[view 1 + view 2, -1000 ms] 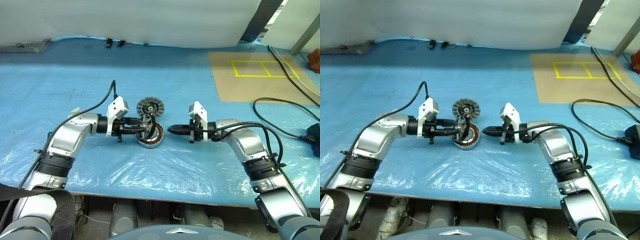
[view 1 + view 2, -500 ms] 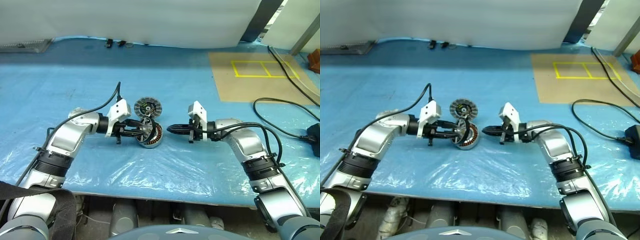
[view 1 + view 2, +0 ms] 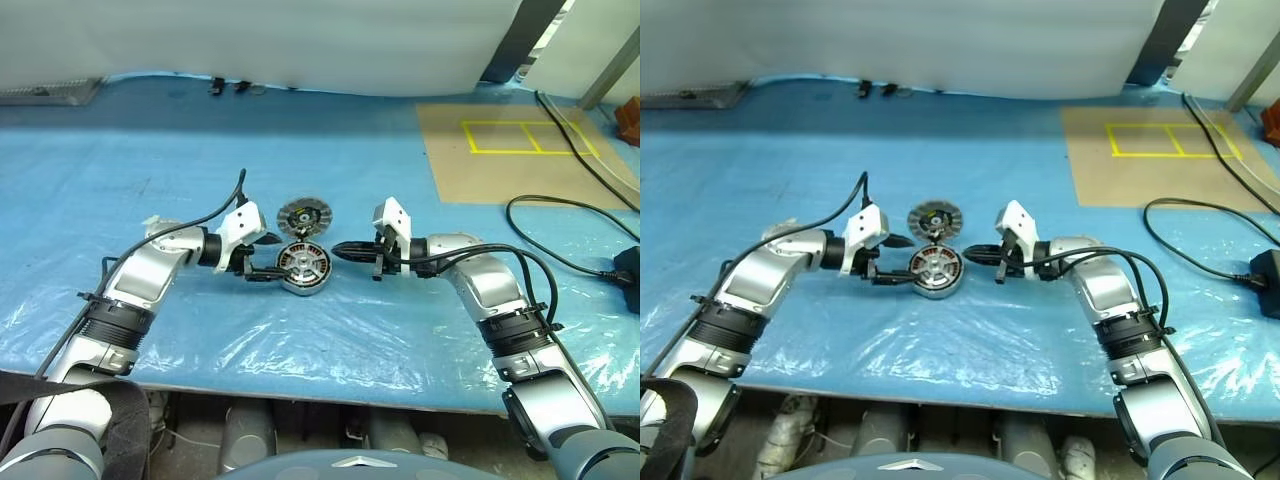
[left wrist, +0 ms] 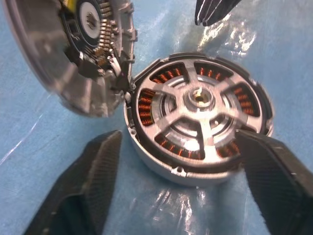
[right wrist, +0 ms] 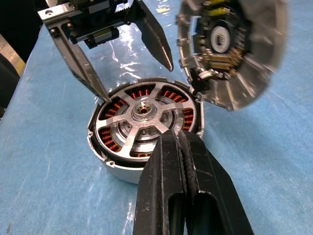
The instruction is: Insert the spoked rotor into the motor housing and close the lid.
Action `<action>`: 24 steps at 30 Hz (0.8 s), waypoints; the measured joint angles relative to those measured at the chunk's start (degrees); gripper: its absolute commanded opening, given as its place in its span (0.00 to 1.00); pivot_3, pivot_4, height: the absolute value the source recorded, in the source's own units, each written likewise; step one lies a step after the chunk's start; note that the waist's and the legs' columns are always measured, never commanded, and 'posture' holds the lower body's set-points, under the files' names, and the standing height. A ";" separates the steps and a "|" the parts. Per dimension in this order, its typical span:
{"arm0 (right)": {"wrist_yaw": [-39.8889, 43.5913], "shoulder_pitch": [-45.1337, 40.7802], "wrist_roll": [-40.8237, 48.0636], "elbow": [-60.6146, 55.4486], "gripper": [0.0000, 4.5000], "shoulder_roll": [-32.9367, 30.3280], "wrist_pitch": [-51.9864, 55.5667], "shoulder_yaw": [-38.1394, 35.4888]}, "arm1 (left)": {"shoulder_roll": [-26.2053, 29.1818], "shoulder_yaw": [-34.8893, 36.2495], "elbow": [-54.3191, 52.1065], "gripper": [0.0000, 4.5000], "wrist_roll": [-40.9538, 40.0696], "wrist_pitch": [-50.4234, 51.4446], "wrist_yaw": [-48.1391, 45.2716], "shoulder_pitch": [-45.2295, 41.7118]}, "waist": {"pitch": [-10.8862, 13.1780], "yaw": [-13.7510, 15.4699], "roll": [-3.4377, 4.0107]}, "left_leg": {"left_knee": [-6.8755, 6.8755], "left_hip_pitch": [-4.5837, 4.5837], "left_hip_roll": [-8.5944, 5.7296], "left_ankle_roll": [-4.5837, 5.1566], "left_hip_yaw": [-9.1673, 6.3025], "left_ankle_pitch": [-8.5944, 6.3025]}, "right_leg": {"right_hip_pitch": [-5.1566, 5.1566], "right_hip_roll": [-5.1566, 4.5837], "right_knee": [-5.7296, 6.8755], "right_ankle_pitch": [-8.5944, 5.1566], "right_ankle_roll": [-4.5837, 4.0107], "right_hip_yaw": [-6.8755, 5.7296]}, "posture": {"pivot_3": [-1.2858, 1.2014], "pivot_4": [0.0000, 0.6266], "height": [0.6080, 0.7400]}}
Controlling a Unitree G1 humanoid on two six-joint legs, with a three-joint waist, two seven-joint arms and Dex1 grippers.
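The motor housing [image 3: 299,287] lies on the blue table in the middle. The spoked rotor [image 4: 198,98] sits flat inside it, silver spokes up, copper windings showing between them. Just behind, the lid [image 3: 303,215] leans on the housing's far rim with its ribbed face toward me. My left gripper [image 3: 272,259] is open, its fingers [image 4: 90,181] straddling the housing's left side and holding nothing. On the housing's right, my right gripper [image 3: 337,250] is shut and empty, its tip close to the rim.
A brown sheet with yellow tape [image 3: 505,150] lies at the back right. Black cables [image 3: 560,215] and a black adapter [image 3: 628,265] are at the right edge. The table's front edge [image 3: 320,385] runs close below my arms.
My left gripper has opened and let go of the rotor. The rotor, held tilted on edge over the housing before, now lies flat in it. My right gripper stayed put.
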 measured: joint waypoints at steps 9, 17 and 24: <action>0.59 -0.28 -0.29 0.81 0.00 -0.02 -0.22 0.00 | -2.49 10.01 -13.41 0.61 -11.49 9.30 5.91 10.13 | 0.00 -0.08 0.00 | 0.01 -0.03 0.02 -0.03 0.02 -0.02 | -0.01 0.00 0.00 0.00 -0.01 0.00 | 0.52 0.24 1.00; 0.79 -2.66 -0.53 2.24 0.00 0.81 -0.89 0.00 | -11.52 11.20 -21.45 0.00 -12.05 7.54 17.77 18.51 | 0.01 0.05 0.00 | 0.04 -0.01 0.03 -0.01 0.01 -0.02 | 0.01 0.00 0.00 0.00 -0.01 -0.03 | 0.52 0.24 1.00; 0.96 -4.33 -0.65 3.58 0.00 1.01 -1.41 -0.06 | -14.04 5.72 -14.66 0.00 -2.40 0.69 25.36 13.76 | 0.01 -0.12 0.00 | 0.05 -0.01 0.02 0.09 0.00 0.03 | 0.03 0.02 -0.01 0.00 0.01 -0.03 | 0.52 0.24 1.00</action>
